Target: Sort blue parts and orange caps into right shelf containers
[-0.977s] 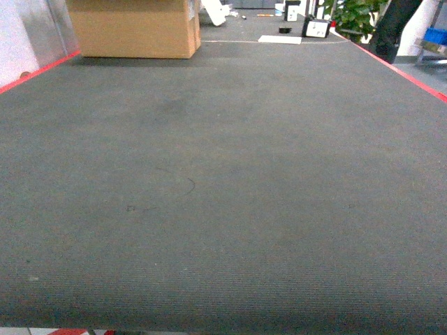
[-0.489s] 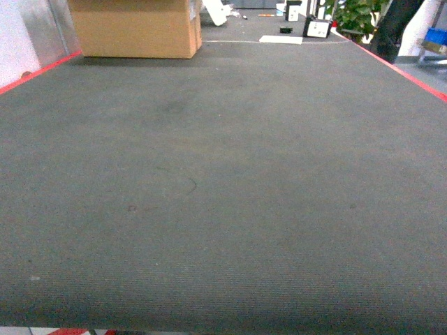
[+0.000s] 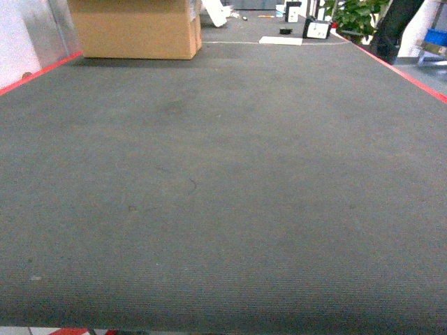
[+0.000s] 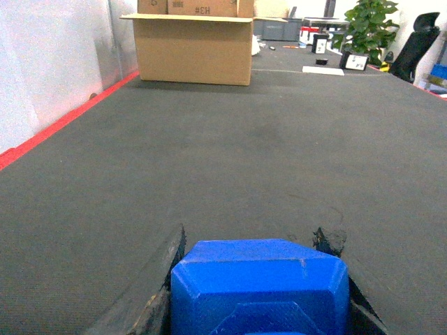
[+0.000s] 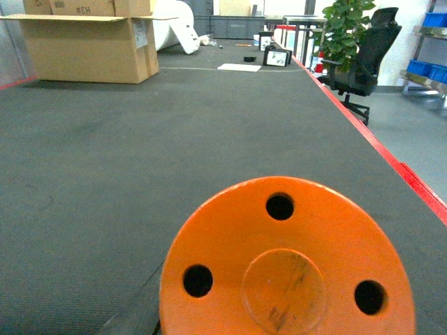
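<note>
Between left gripper's fingers (image 4: 150, 300): blue part (image 4: 260, 286) clamped | right gripper: orange cap (image 5: 286, 265) held

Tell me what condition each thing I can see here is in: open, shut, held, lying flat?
Blue part: held between the left gripper's fingers.
Orange cap: held at the right gripper, round face to the camera.
Cardboard box: upright on the mat, top flaps open.
Office chair: upright, unoccupied.
Blue bins: on a shelf.
</note>
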